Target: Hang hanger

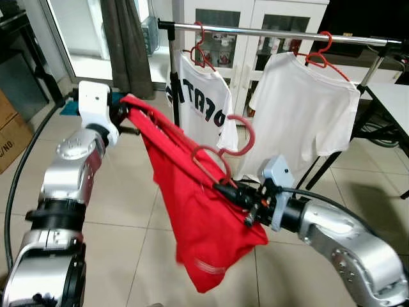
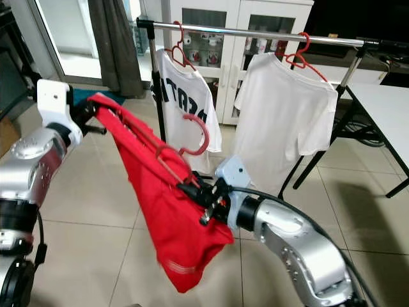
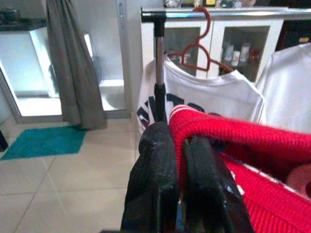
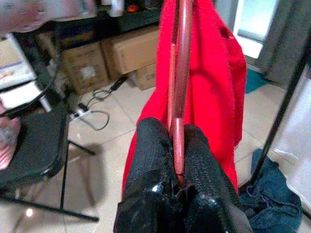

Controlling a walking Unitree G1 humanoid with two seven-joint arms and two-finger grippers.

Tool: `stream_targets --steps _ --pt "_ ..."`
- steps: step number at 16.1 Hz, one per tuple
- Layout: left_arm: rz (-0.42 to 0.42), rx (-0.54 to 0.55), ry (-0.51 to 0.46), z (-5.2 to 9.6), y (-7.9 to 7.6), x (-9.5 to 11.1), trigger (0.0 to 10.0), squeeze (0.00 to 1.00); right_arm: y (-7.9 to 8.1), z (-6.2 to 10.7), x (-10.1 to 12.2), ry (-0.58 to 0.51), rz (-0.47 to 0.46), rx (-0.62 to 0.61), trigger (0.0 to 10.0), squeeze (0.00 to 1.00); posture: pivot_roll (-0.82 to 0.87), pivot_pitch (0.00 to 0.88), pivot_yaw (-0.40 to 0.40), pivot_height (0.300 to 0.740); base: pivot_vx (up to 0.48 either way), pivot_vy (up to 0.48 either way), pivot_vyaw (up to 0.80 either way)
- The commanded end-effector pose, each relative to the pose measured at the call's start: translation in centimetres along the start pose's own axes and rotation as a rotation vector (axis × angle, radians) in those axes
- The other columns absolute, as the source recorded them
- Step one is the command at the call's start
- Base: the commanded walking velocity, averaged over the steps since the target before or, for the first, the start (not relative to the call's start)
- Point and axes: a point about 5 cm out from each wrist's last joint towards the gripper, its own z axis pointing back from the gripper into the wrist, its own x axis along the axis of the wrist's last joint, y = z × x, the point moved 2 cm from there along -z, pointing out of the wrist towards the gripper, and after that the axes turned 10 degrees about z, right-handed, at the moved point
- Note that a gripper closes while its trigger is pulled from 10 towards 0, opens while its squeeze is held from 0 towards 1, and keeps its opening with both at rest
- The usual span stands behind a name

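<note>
Red hanger (image 1: 220, 153) with red garment (image 1: 192, 204), held before the clothes rail (image 1: 281, 32).
Right end effector (image 1: 223, 188) was clamped on the hanger's lower bar; left end effector (image 3: 177, 160) was closed on the garment's upper edge (cloth pinched between its fingers). Two white shirts (image 1: 307, 109) hung on the rail behind, each on a red hanger.

The red garment (image 1: 198, 211) is matt knitted cloth, ribbed at its edge, hung on a smooth pink plastic hanger (image 1: 231, 144). The rail (image 1: 281, 32) at the frame's top is shiny metal. Both grippers' fingers (image 3: 153, 184) look rough, grainy black.
</note>
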Motion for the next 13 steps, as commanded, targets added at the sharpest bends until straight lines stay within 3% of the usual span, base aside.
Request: stream_targets --steps 1,4,5,6,8,9,11,13 --pt "0.035 0.173 -0.082 0.9 3.8 1.8 0.0 0.0 -1.5 1.2 -1.3 0.05 -0.054 -0.101 0.0 0.0 -0.15 0.0 -0.009 0.74 0.0 0.0 0.0" --pt "0.111 0.242 -0.037 1.4 4.9 -0.8 0.0 0.0 -1.3 1.3 -0.5 -0.032 -0.12 -0.081 0.0 0.0 -0.14 0.0 -0.014 0.74 0.0 0.0 0.0" --pt "0.076 0.26 -0.023 1.7 5.6 -1.2 0.0 0.0 -1.1 1.4 -0.8 -0.003 -0.1 -0.07 0.0 0.0 -0.15 0.0 -0.012 0.74 0.0 0.0 0.0" --pt "-0.012 0.192 -0.019 1.6 5.0 -0.9 0.0 0.0 -1.4 1.5 -1.5 0.066 -0.057 -0.088 0.0 0.0 -0.15 0.0 -0.014 0.74 0.0 0.0 0.0" --pt "-0.2 0.003 0.023 1.2 2.4 -0.6 0.0 0.0 -2.6 1.1 -2.6 0.195 0.006 -0.165 0.0 0.0 -0.14 0.0 -0.014 0.74 0.0 0.0 0.0" --pt "-0.233 -0.031 0.026 1.1 1.6 -0.6 0.0 0.0 -2.9 0.8 -2.4 0.196 0.013 -0.186 0.0 0.0 -0.14 0.0 -0.015 0.74 0.0 0.0 0.0" --pt "-0.193 -0.028 0.033 0.6 0.8 -1.0 0.0 0.0 -3.6 0.2 -1.1 0.096 -0.056 -0.246 0.0 0.0 -0.14 0.0 -0.014 0.74 0.0 0.0 0.0" --pt "-0.147 0.079 0.051 0.7 2.0 -2.0 0.0 0.0 -4.0 0.3 -0.5 -0.004 -0.157 -0.295 0.0 0.0 -0.14 0.0 -0.015 0.74 0.0 0.0 0.0"
